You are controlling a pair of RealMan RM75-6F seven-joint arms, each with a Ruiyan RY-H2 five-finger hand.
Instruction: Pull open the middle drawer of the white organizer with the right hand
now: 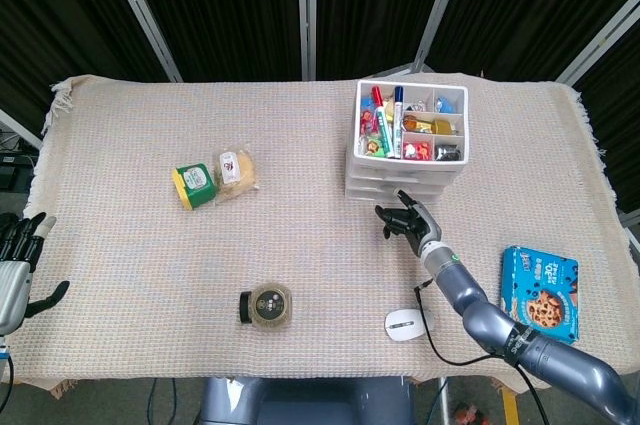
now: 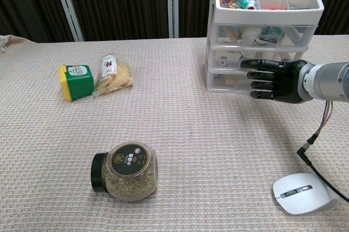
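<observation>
The white organizer (image 1: 404,165) (image 2: 264,35) stands at the back right of the table, with three clear drawers under a top tray of pens and small items. Its middle drawer (image 2: 256,56) looks flush with the others. My right hand (image 1: 408,221) (image 2: 274,79) hovers just in front of the drawers, black fingers stretched out flat toward the left, holding nothing. In the chest view it covers part of the bottom drawer front. My left hand (image 1: 18,267) hangs off the table's left edge with fingers spread, empty.
A white mouse (image 1: 408,323) (image 2: 303,192) lies near the front edge, left of my right forearm. A blue cookie box (image 1: 540,293) sits at the right. A green tub (image 1: 194,185), a snack bag (image 1: 236,169) and a jar (image 1: 268,306) lie to the left.
</observation>
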